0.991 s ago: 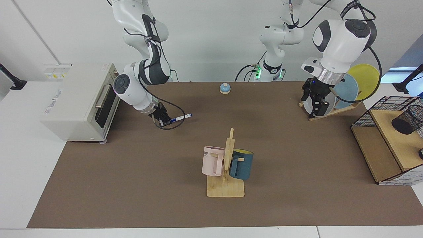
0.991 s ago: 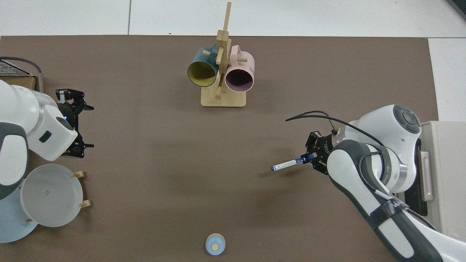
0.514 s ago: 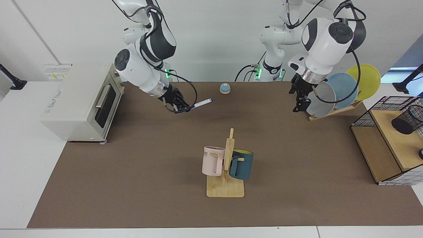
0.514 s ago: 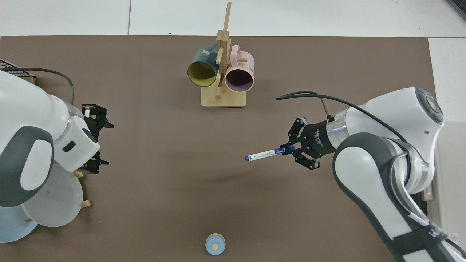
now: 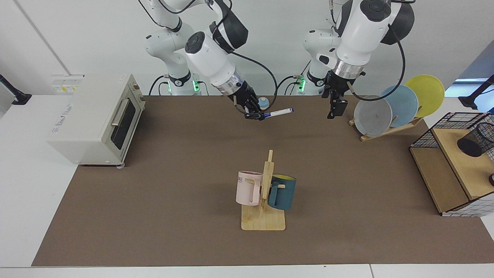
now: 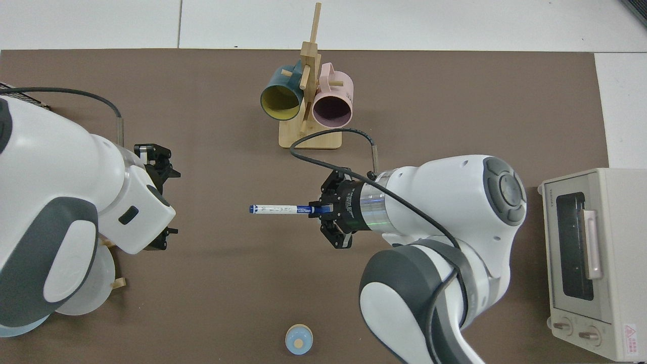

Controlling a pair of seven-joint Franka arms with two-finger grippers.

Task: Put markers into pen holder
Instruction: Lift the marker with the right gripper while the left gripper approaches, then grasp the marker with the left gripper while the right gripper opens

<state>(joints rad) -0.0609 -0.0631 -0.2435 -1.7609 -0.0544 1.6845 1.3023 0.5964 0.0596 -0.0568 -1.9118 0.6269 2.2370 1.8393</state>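
Note:
My right gripper point(image 5: 257, 115) is shut on the dark blue cap end of the marker point(image 5: 278, 112), holding it level above the back middle of the table. The white barrel points toward the left arm; from above, the marker point(image 6: 280, 209) sticks out of that gripper point(image 6: 316, 210). A short way off, my left gripper point(image 5: 335, 111) hangs open and empty, fingers down, its fingers spread wide in the top view point(image 6: 171, 202). The pen holder point(image 5: 476, 141) stands upright on the wooden shelf at the far right edge, partly cut off. It is out of the top view.
A wooden mug rack point(image 5: 263, 222) with a pink mug point(image 5: 247, 188) and a teal mug point(image 5: 282, 191) stands at the table's middle front. A toaster oven point(image 5: 96, 117) sits at one end, a plate rack point(image 5: 397, 106) and wire basket point(image 5: 444, 127) at the other. A small blue bell point(image 6: 298, 339) sits at the back.
The right arm has risen and carried the marker from beside the toaster oven to the table's back middle. The left gripper has left the plate rack, moving up and toward the marker.

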